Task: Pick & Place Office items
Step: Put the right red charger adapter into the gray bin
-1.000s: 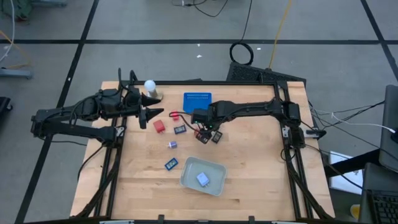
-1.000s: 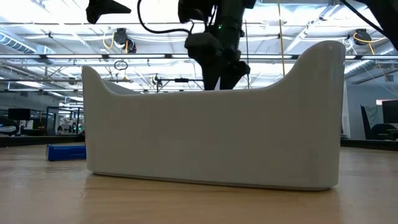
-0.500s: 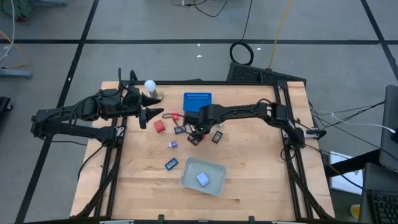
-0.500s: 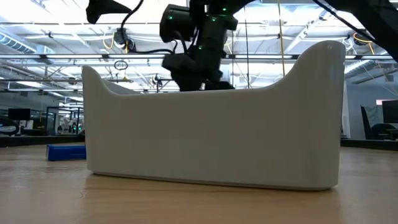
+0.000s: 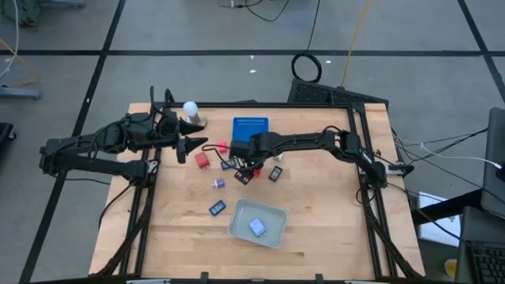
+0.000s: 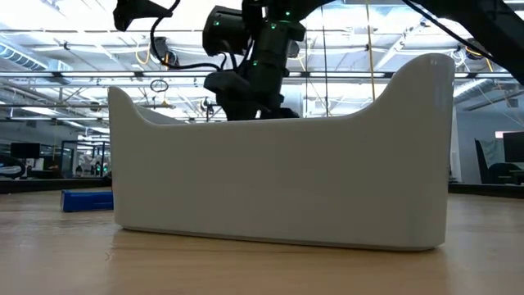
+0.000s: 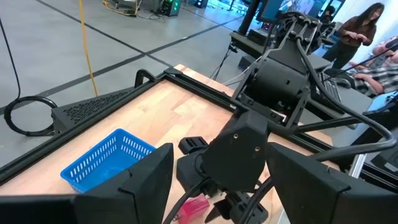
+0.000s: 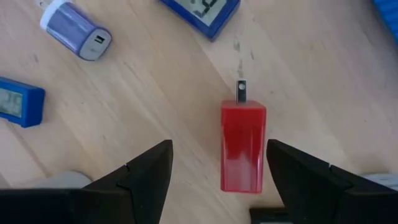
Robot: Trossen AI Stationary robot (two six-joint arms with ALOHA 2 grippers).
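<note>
Right claw (image 8: 214, 180) shifted left, fingers parted over red piece (image 8: 243, 147), left arm waiting

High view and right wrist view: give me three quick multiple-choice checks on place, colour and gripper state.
1. Where is the blue basket?
A. at the table's far edge, centre
B. inside the white tray
C. at the near left corner

2. What colour is the piece lying between the right gripper's fingers?
A. green
B. red
C. black

3. How do the right gripper's jaws stand?
A. shut on the piece
B. open, either side of the piece
C. shut with nothing between them

Answers:
1 A, the high view shows it there, behind the scattered pieces.
2 B, the red block with a metal prong.
3 B, wood shows between each finger and the block.
</note>
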